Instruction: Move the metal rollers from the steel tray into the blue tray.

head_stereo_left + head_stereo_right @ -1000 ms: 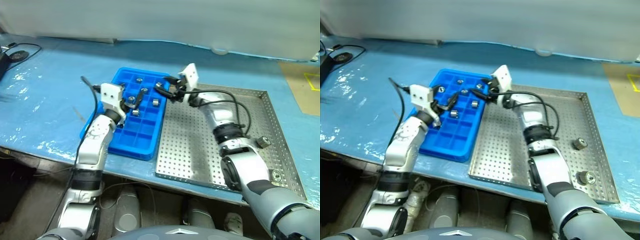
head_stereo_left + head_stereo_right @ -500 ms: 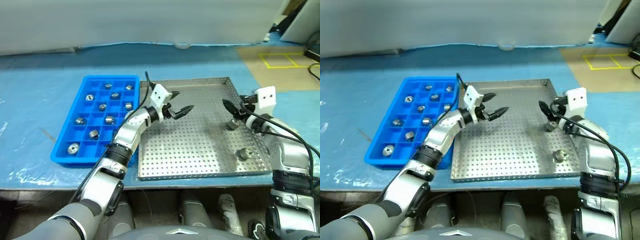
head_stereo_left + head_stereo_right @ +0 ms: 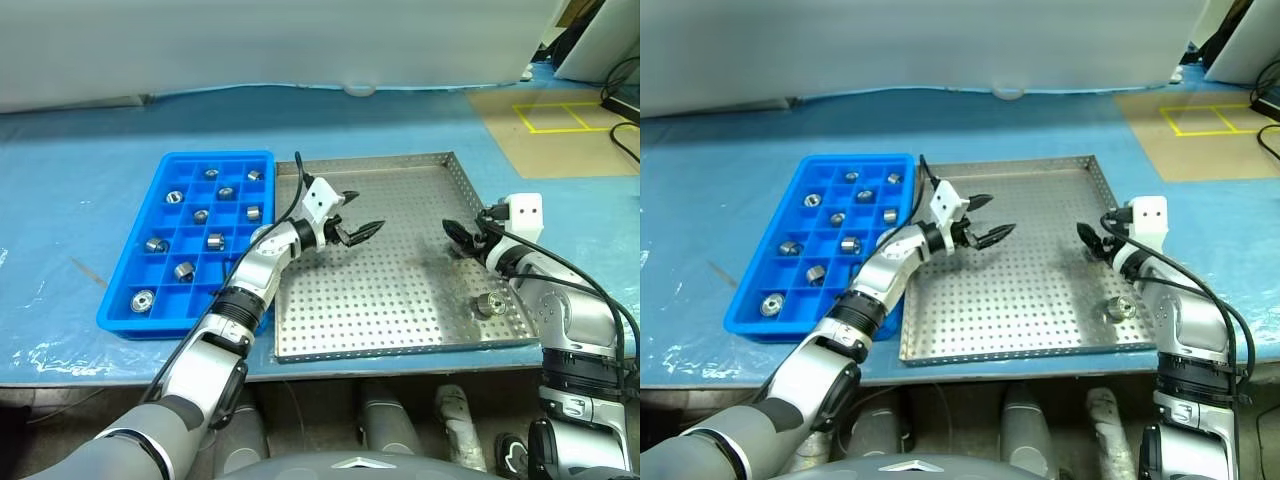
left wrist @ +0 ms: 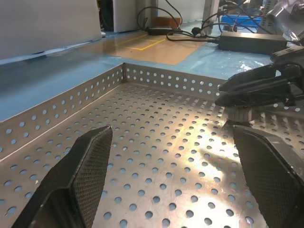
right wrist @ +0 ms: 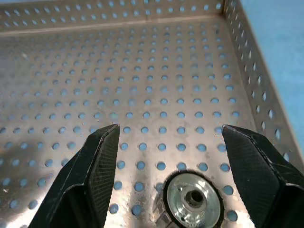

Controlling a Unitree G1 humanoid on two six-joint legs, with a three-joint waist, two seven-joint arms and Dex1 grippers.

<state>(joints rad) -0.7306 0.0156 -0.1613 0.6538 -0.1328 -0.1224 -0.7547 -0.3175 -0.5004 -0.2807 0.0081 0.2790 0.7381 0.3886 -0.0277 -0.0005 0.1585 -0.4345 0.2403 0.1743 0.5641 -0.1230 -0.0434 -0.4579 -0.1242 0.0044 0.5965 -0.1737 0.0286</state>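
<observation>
At the near right of the steel tray (image 3: 400, 335), one metal roller (image 3: 489, 304) lies by the right rim, and a second roller (image 5: 193, 201) sits on the perforated floor just below the right gripper's (image 3: 458, 237) fingers, close to their tips. That gripper hangs low over the tray's right side with its jaws spread wide and nothing in them. Farther in, over the middle of the tray, the left gripper (image 3: 358, 231) points level toward the right, also wide open and empty, well apart from either roller. Off to the left, just beside the steel tray, the blue tray (image 3: 128, 320) already holds ten rollers, each in a compartment of its own, with many cells free toward its near end.

By my reading, this is the reach for the next pick, with two rollers left in the steel tray. The next move calls for the right gripper to sink the last bit, centre the roller between its pads and close squarely on its round side, as a shiny cylinder may squirt out. Then comes the carry across to a free blue cell.
</observation>
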